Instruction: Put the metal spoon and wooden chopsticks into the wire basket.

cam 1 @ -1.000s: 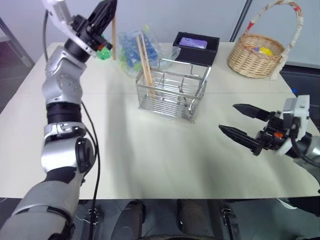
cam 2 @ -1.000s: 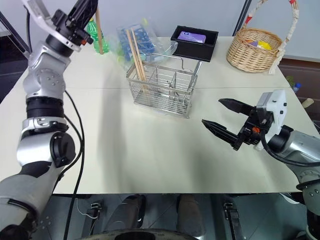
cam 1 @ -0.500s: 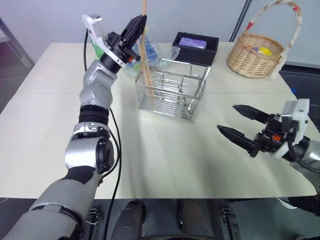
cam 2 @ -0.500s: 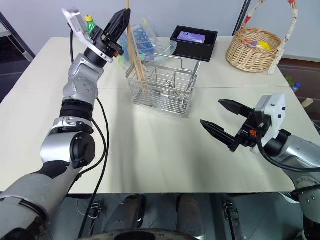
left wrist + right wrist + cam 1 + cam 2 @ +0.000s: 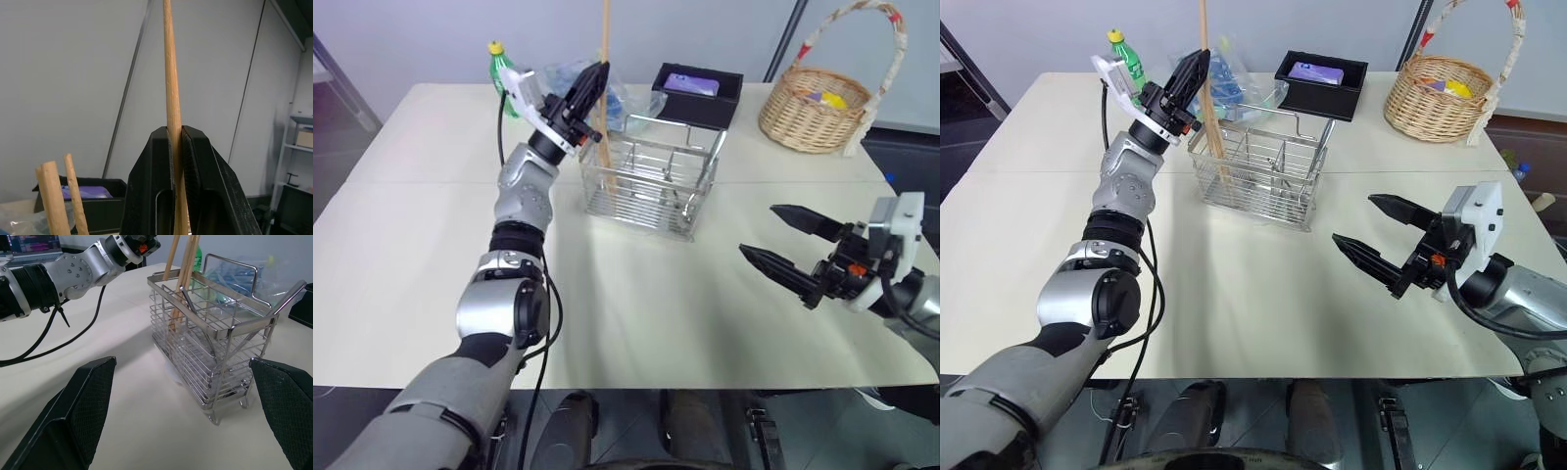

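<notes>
My left gripper is shut on one of the wooden chopsticks. It holds the stick nearly upright over the left end of the wire basket, and the stick's lower end reaches down inside the basket. Two more chopsticks lean in that same end. A thin metal handle, seemingly the metal spoon, slants inside the basket. To the right of the basket, nearer the table's front edge, my right gripper is open and holds nothing.
A black box stands behind the wire basket, with a wicker basket at the back right. A clear plastic bag of blue items and a green bottle sit behind my left gripper. Bare tabletop lies between basket and front edge.
My left arm has swung down and to the right, carrying the chopstick from beside the plastic bag to the basket's left end. The right gripper has stayed put.
</notes>
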You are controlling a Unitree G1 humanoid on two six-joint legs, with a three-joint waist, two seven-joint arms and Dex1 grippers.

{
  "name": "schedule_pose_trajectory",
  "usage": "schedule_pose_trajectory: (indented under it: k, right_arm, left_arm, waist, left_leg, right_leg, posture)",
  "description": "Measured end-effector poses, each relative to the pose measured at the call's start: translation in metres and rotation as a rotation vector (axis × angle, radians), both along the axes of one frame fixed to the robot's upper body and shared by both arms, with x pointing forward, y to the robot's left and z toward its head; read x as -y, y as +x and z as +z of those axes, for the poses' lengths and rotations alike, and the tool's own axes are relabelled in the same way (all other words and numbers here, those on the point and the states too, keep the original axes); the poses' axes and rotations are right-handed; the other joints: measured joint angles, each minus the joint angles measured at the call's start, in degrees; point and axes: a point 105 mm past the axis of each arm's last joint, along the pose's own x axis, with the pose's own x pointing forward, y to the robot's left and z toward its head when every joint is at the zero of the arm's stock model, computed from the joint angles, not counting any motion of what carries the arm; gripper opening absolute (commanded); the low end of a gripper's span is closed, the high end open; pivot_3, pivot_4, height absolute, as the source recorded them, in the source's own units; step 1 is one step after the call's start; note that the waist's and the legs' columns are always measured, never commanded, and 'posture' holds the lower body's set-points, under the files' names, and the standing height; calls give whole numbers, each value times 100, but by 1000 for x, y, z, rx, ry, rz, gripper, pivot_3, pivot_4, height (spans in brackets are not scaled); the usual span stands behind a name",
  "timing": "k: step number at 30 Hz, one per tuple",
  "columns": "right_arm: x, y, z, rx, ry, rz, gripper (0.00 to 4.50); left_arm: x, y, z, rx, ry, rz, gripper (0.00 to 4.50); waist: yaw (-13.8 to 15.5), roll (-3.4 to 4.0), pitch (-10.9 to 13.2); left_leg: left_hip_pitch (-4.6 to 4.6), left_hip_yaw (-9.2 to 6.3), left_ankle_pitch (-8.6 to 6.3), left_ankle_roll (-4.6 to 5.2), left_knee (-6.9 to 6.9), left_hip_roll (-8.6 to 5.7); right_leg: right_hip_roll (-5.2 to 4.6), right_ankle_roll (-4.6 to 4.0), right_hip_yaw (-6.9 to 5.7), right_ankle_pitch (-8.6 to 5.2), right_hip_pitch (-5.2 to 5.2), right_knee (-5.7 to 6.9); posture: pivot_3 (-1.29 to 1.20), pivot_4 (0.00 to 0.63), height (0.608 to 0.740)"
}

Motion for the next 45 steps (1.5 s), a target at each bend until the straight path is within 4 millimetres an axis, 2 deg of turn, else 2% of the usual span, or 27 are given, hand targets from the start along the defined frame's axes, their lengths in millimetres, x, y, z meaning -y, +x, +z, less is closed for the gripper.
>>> schedule_pose_trajectory:
  k: [6, 9, 15, 16, 24, 29, 34, 40, 45]
  right_arm:
    - [-1, -1, 0, -2, 2, -4, 4500]
    - [-1, -1, 0, -2, 2, -7, 4500]
    - [-1, -1, 0, -1, 3, -9, 4500]
    - [-1, -1, 0, -1, 2, -9, 4500]
    - [-3, 1, 1, 11, -1, 1, 4500]
    - [-4, 5, 4, 18, 9, 5, 4500]
    - [-10, 6, 7, 28, 20, 34, 4500]
    - [-20, 8, 4, 16, 36, 77, 4500]
    - [-28, 11, -4, -18, 61, 120, 4500]
  left_arm:
    - [3, 2, -15, -29, 21, 25, 25]
    - [3, 2, -15, -19, 33, 32, 1201]
    - [4, 2, -17, -22, 42, 33, 4240]
    - [4, 2, -17, -23, 44, 33, 4406]
    - [6, -4, -11, -12, 92, 8, 4406]
    - [-7, -14, 3, 20, 121, 17, 4406]
    - [-26, -36, 23, 67, 216, 22, 4406]
    - [-45, -61, 16, -6, 293, 11, 4406]
    - [-49, -90, -11, -126, 347, 2, 4406]
  waist:
    - [0, 0, 0]
    - [1, 0, 0]
    - [0, 0, 0]
    - [0, 0, 0]
    - [-10, 0, 0]
    - [-18, 0, 0]
    - [-14, 2, -1]
    - [-15, 3, -1]
    - [-13, 6, 0]
  left_leg:
    - [-1, 0, 0, 0, 0, 0]
    - [0, 0, 0, 0, 0, 0]
    - [0, -1, 0, 0, 0, 0]
    - [0, 0, 0, 0, 0, 0]
    - [2, -1, 0, 0, 0, 0]
    - [4, -1, 0, 0, -1, 1]
    - [6, -2, 0, 0, -2, 2]
    - [7, -4, 0, 0, -2, 2]
    - [9, -4, 0, 0, -4, 3]
  right_leg:
    - [0, 0, 0, 0, 0, 0]
    - [0, 0, 0, 0, 0, 0]
    - [0, 0, 0, 0, 0, 0]
    - [0, 0, 0, 0, 1, 0]
    - [0, 0, 0, 0, 0, 2]
    - [1, 0, 1, 0, 0, 4]
    - [2, -1, 2, 0, 0, 4]
    - [2, -1, 3, 0, 1, 5]
    - [2, -3, 6, -1, 1, 6]
  posture:
    - [0, 150, 740]
    - [0, 150, 740]
    - [0, 150, 740]
    - [0, 150, 740]
    - [0, 150, 740]
    - [0, 150, 740]
    - [0, 150, 740]
    - [0, 150, 740]
    - [0, 150, 740]
